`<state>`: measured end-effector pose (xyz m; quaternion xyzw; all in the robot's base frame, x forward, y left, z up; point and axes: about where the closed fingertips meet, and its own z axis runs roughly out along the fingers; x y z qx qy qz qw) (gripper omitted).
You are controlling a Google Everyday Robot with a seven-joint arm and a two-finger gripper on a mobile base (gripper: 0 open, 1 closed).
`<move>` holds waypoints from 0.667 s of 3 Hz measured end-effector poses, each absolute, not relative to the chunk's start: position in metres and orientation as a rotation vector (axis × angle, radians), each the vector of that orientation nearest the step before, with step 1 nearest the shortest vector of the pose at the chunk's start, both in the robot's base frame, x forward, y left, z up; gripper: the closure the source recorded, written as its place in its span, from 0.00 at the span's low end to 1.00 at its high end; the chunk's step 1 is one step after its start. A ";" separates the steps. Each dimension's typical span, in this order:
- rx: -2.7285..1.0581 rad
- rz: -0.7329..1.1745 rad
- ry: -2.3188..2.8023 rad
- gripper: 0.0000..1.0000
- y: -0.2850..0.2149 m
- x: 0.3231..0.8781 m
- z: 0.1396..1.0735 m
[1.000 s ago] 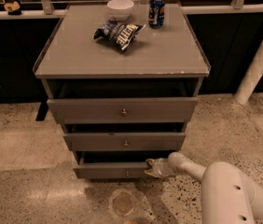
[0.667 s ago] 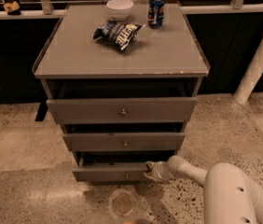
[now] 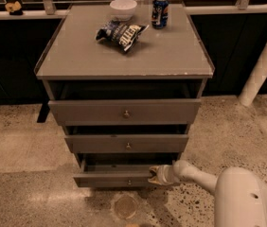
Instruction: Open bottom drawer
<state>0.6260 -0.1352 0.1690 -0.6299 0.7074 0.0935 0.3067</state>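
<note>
The bottom drawer [image 3: 110,179] stands partly out. The gripper [image 3: 158,175] sits at its right end, seemingly touching it; whether it grips cannot be told.

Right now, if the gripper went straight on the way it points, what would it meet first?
Probably the bottom drawer: the gripper sits at its front's right end, pointing left; depth is unclear.

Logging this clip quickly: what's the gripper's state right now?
Gripper: at the right end of the bottom drawer front, by its top edge; open or closed cannot be told.
</note>
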 end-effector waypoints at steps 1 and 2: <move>-1.666 0.247 1.872 1.00 -0.135 0.626 0.169; -1.685 0.251 1.872 1.00 -0.136 0.611 0.162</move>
